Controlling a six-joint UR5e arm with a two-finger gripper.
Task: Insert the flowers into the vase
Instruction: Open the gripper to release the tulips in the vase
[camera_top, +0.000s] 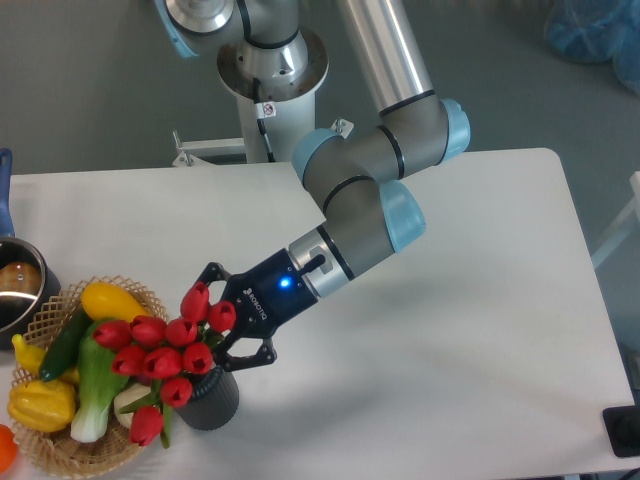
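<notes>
The flowers (160, 358) are a bunch of red tulip buds with green leaves, at the front left of the table. Their stems are hidden under the buds and run down into the vase (210, 402), a small dark grey ribbed cylinder that stands upright beside the basket. My gripper (218, 322) reaches in from the upper right, just above the vase mouth. Its black fingers (248, 355) close around the bunch right below the buds. The fingertips are partly hidden behind the buds.
A wicker basket (140, 296) of yellow and green vegetables touches the flowers on the left. A metal pot (18, 290) stands at the left edge, and an orange thing (5, 448) lies at the front left corner. The arm's base (270, 70) is beyond the table's far edge.
</notes>
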